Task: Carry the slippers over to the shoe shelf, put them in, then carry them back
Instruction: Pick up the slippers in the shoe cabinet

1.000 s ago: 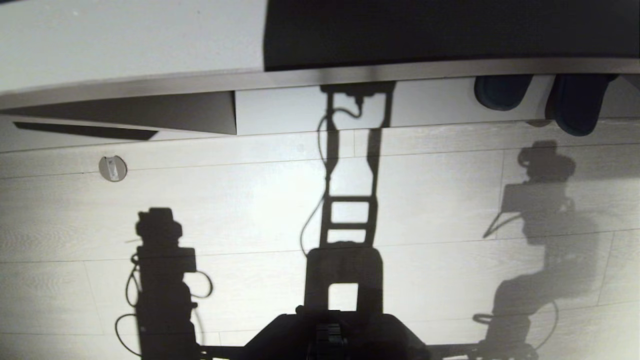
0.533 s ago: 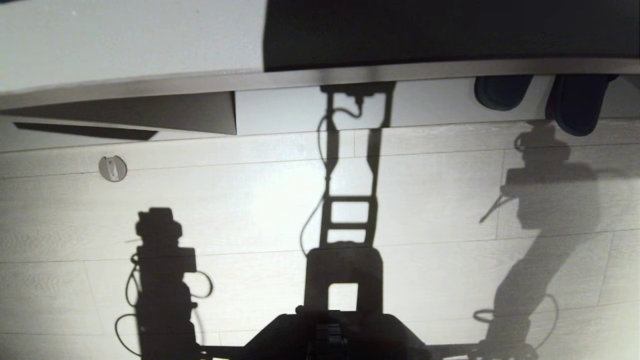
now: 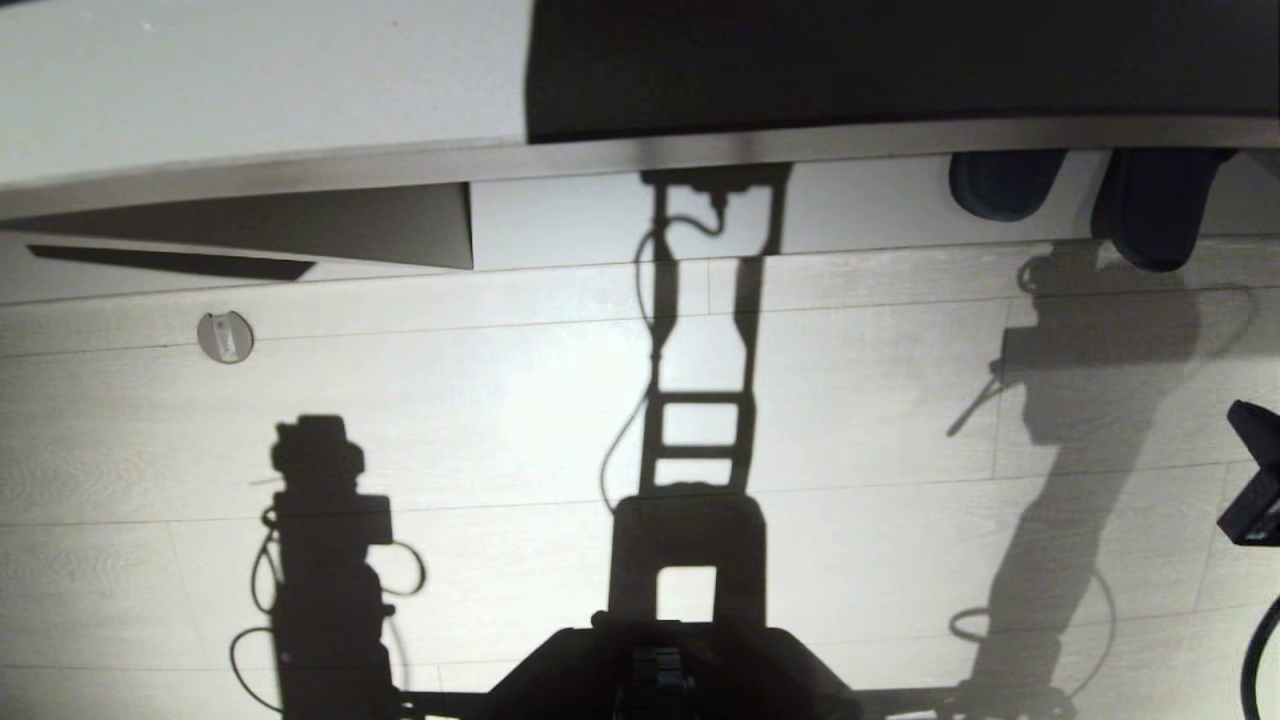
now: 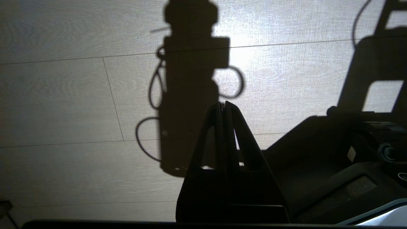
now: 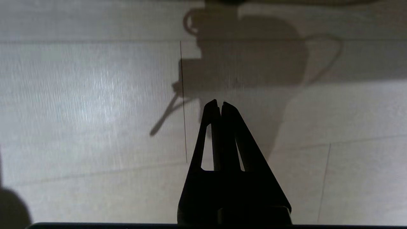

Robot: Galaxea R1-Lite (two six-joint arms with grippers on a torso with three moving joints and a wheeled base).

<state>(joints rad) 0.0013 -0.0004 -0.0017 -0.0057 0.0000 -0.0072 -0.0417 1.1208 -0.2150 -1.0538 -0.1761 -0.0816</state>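
Since a second ago, the right arm (image 3: 1255,480) is coming into the head view at the right edge, and its shadow on the floor (image 3: 500,420) is stretching up toward the slippers (image 3: 1150,205). The right gripper (image 5: 220,105) is hanging over bare planks with its fingers pressed together, holding nothing. The slippers are lying side by side under the pale board's edge at the far right, well ahead of the gripper. The left gripper (image 4: 222,104) is sitting closed and empty beside the robot's base (image 4: 349,159). A round metal floor fitting (image 3: 225,336) is lying far left.
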